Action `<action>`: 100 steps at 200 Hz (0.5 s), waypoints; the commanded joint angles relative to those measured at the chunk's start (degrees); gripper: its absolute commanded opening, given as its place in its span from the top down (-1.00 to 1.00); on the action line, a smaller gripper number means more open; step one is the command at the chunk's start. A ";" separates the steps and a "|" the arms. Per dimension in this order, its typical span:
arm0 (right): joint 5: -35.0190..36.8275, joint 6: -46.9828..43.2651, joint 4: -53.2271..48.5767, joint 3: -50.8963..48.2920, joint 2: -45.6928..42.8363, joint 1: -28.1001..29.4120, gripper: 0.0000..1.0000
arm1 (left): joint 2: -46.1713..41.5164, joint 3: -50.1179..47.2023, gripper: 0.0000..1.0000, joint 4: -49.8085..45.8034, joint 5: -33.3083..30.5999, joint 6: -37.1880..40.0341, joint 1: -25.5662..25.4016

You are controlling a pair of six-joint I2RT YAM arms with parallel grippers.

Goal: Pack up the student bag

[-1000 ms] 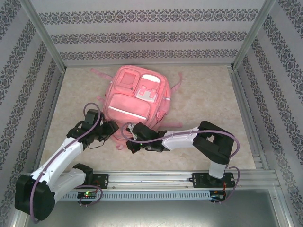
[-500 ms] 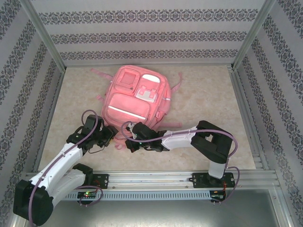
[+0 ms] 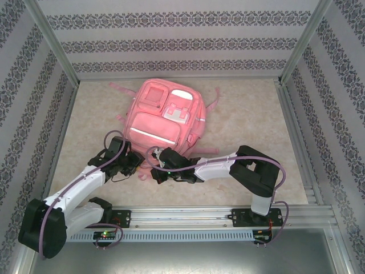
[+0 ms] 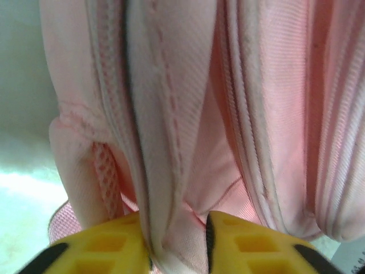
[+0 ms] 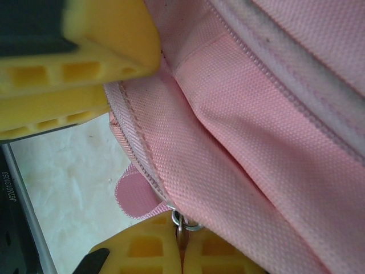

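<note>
Left end effector (image 4: 178, 242) pinches a fold of the pink backpack (image 3: 162, 117) between its fingers; just beside it, right end effector (image 5: 181, 248) is clamped on the metal zipper pull (image 5: 183, 224).

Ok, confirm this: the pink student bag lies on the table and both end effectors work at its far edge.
Wrong edge: the left end effector and right end effector work at the near edge of the student bag, as the top external view shows. The rest holds.
</note>
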 commanded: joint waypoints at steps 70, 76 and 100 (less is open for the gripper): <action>3.09 -1.02 -4.98 -5.46 -3.49 -0.88 1.00 | -0.26 -0.36 1.00 3.86 -1.51 4.89 4.05; 2.96 -1.10 -5.19 -5.97 -3.90 -0.81 1.00 | -0.44 -0.33 1.00 3.64 -1.52 5.13 4.12; 3.39 -1.99 -6.11 -7.83 -5.89 -0.89 1.00 | -0.49 -0.52 1.00 3.00 -1.33 5.96 4.88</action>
